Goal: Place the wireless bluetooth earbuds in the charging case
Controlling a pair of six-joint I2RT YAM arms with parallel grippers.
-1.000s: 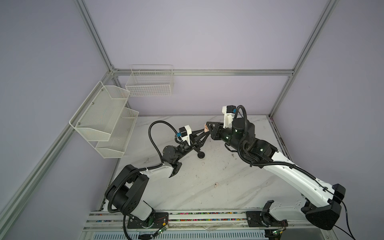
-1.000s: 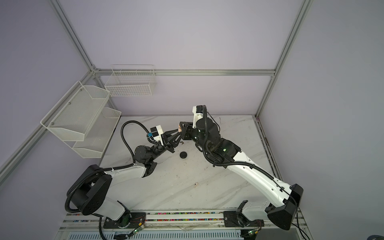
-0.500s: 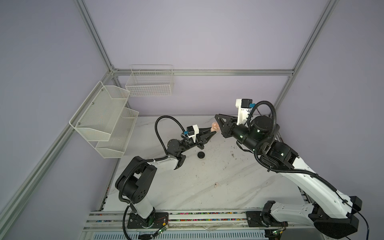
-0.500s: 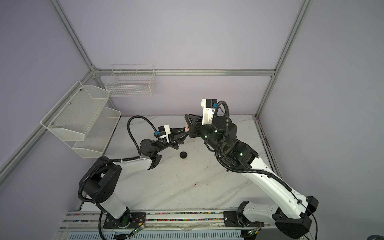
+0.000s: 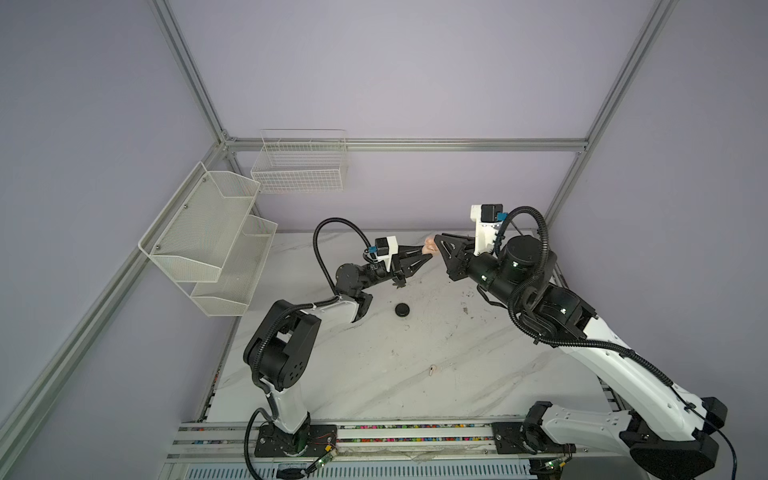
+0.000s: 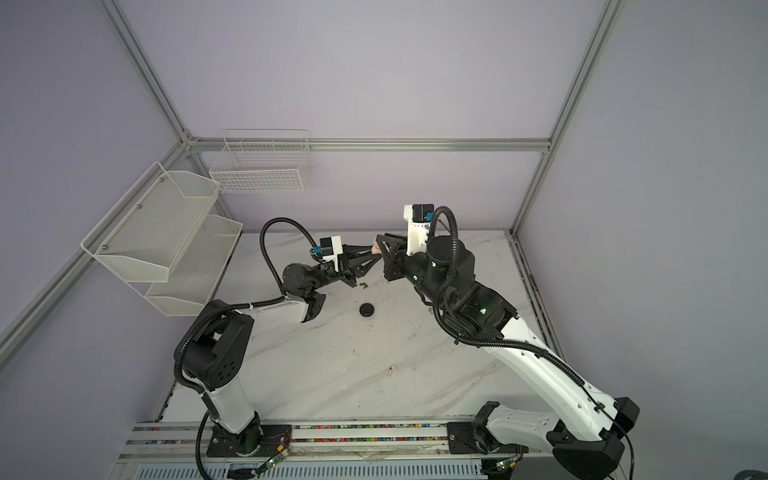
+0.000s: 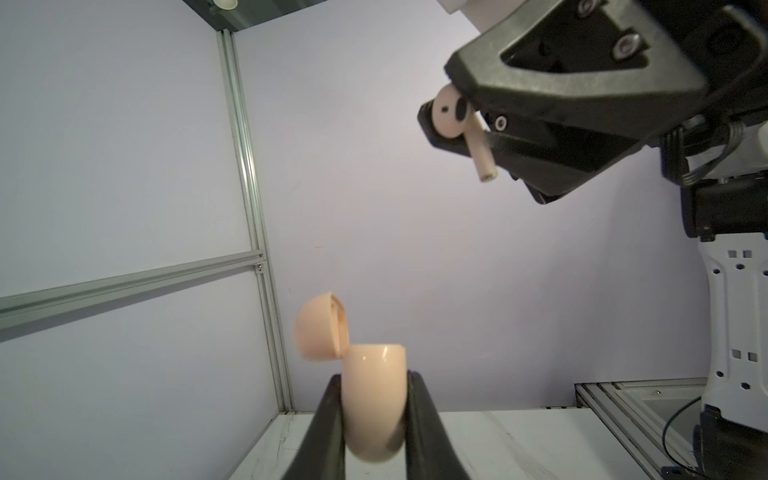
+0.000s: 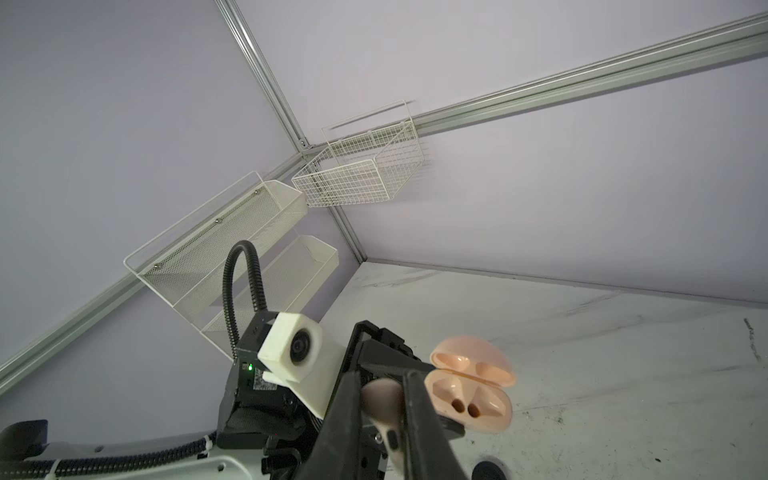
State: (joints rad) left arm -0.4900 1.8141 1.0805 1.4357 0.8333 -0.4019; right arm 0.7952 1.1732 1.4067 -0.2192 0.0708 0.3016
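My left gripper (image 7: 374, 376) is shut on the lower half of a pale pink charging case (image 7: 372, 399), held above the table with its lid hinged open. The right wrist view shows the case's (image 8: 469, 399) two sockets empty. My right gripper (image 8: 382, 376) is shut on a pale pink earbud (image 8: 382, 399), whose stem (image 7: 480, 153) sticks out below the fingers. In both top views the two grippers (image 5: 428, 254) (image 5: 439, 242) face each other tip to tip over the back of the table, the earbud just above and beside the case (image 6: 375, 248). A second pink earbud (image 5: 432, 370) lies on the table.
A black puck-like case (image 5: 402, 309) sits closed on the marble table (image 5: 374, 386), in front of the left gripper. Near it lies a small dark item (image 6: 364, 285). White mesh shelves (image 5: 208, 241) and a wire basket (image 5: 299, 166) hang on the left and back walls.
Both grippers have moved right and toward the back, each still holding its item. The right arm has swung to the right, so its gripper now faces the case from a small distance.
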